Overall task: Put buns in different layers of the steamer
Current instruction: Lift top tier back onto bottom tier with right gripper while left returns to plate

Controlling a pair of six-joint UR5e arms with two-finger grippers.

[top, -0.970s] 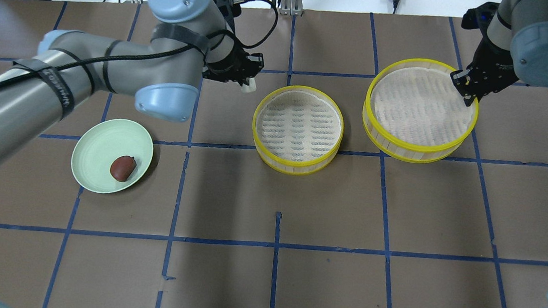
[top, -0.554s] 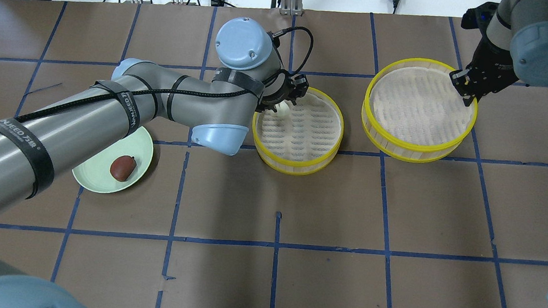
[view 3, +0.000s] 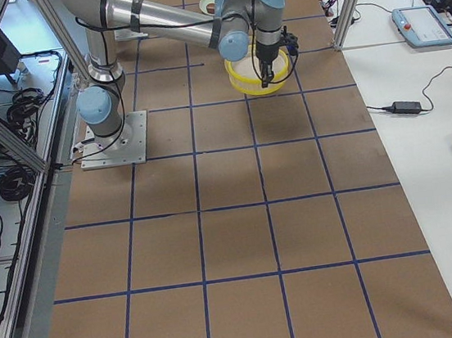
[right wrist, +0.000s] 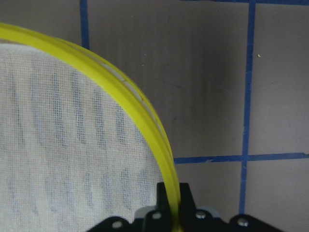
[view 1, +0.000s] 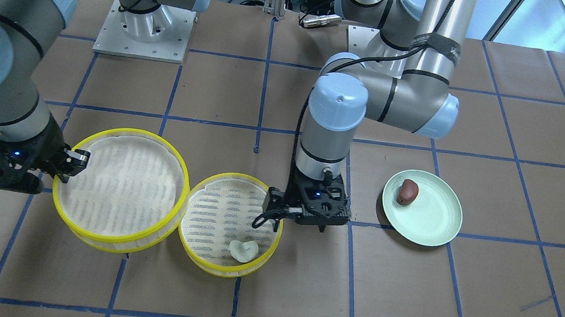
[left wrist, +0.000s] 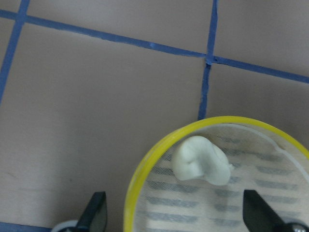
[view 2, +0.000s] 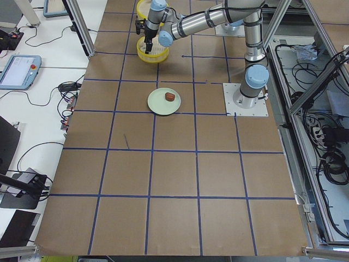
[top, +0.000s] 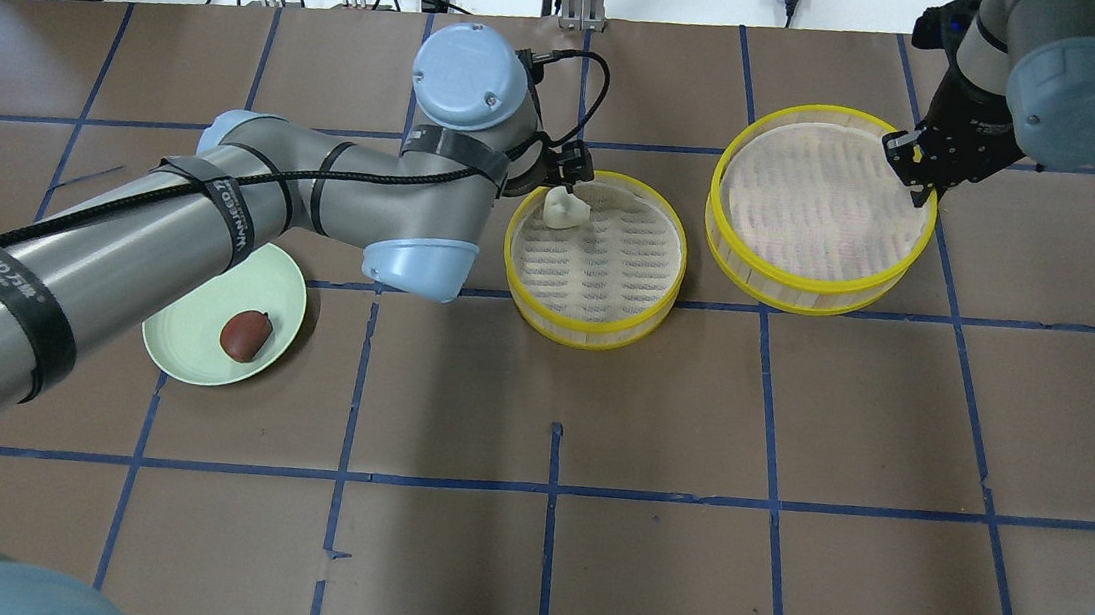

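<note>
- Leftmost, the pale green plate point(top: 164, 343) carries the brown bun point(top: 245, 335), not yet moved.
- Next, the left gripper point(left wrist: 176, 218) hangs with fingers wide and empty over the far-left edge of the middle tray point(top: 587, 339). The white bun point(top: 564, 209) lies inside, so the first placing looks done.
- Rightward, the right gripper point(top: 912, 170) pinches the second tray point(top: 810, 295) by its rim; its wrist view shows the clamp plainly, overhead barely.
- Likely next: stack that tray on the first, then fetch the brown bun.

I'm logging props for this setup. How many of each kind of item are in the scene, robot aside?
Buns: 2, white bun and brown bun
Steamer trays: 2, centre tray and side tray
Plates: 1, green plate
Total: 5
</note>
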